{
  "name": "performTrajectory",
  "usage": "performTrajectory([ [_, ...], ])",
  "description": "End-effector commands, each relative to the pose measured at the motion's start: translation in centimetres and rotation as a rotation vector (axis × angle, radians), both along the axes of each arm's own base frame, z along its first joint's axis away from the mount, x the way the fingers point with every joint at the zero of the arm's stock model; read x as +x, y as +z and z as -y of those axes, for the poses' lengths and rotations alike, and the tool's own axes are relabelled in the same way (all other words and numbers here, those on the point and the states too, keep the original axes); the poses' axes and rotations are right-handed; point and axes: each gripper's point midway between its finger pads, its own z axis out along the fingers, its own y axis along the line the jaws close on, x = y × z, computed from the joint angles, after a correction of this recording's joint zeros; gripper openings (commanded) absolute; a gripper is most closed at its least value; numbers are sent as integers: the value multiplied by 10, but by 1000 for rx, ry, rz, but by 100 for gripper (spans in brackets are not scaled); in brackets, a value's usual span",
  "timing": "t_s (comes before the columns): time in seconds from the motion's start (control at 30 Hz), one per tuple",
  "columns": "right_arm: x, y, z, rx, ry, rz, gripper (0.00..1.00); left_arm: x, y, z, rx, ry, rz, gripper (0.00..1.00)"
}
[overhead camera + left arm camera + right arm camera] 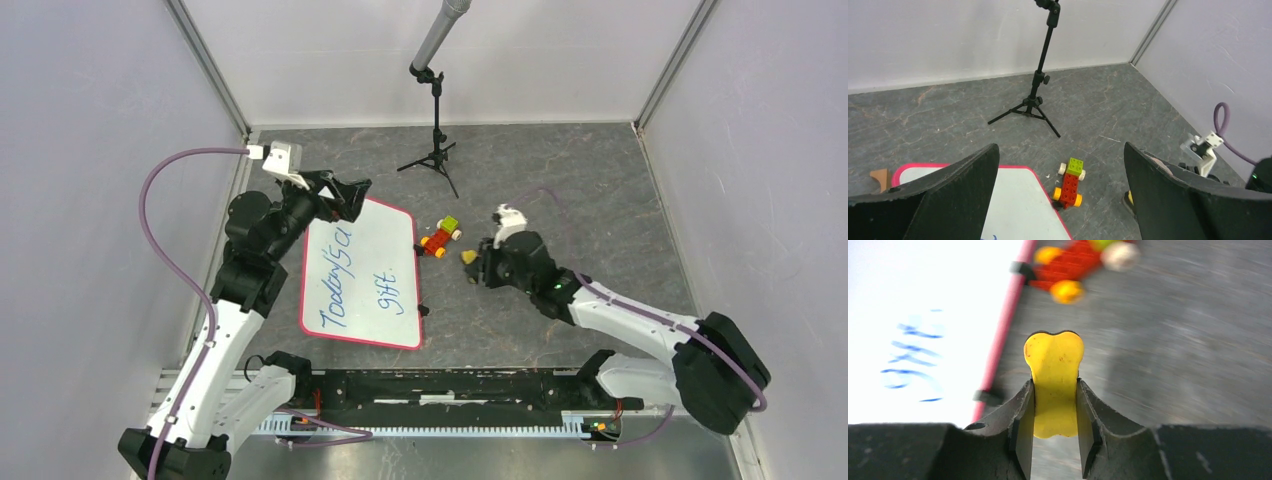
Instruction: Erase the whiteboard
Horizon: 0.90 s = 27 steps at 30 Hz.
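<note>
The whiteboard (363,275) lies flat left of centre, white with a red-pink rim, with blue handwriting on it; its corner shows in the left wrist view (1018,205) and its edge in the right wrist view (923,315). My right gripper (470,258) is shut on a yellow bone-shaped eraser (1054,380), just right of the board's right edge. My left gripper (350,195) is open and empty, above the board's far left corner; its black fingers (948,195) frame the left wrist view.
A red, green and yellow toy brick car (441,238) lies just right of the board's far corner, between board and right gripper; it shows in the left wrist view (1069,183). A black microphone tripod (436,150) stands at the back centre. Walls enclose the floor.
</note>
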Motion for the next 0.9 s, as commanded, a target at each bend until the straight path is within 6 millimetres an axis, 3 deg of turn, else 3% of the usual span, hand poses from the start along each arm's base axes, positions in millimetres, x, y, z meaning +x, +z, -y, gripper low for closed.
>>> performTrajectory([
  [0.0,-5,75,-92,261,139,108,27,1,18,-8,-38,60,-4,100],
  [0.13,-20,94,-136,333,238,121,27,6,10,-27,3,171,-43,100],
  [0.27,-28,105,-162,395,306,114,28,0,-21,-64,24,376,-214,99],
  [0.53,-6,122,-206,429,356,138,28,-25,-62,-108,117,586,-392,100],
  [0.73,1,121,-241,446,435,112,28,-29,-81,-112,32,554,-465,100],
  [0.87,-1,118,-247,485,444,93,28,-20,-90,-100,-62,431,-498,100],
])
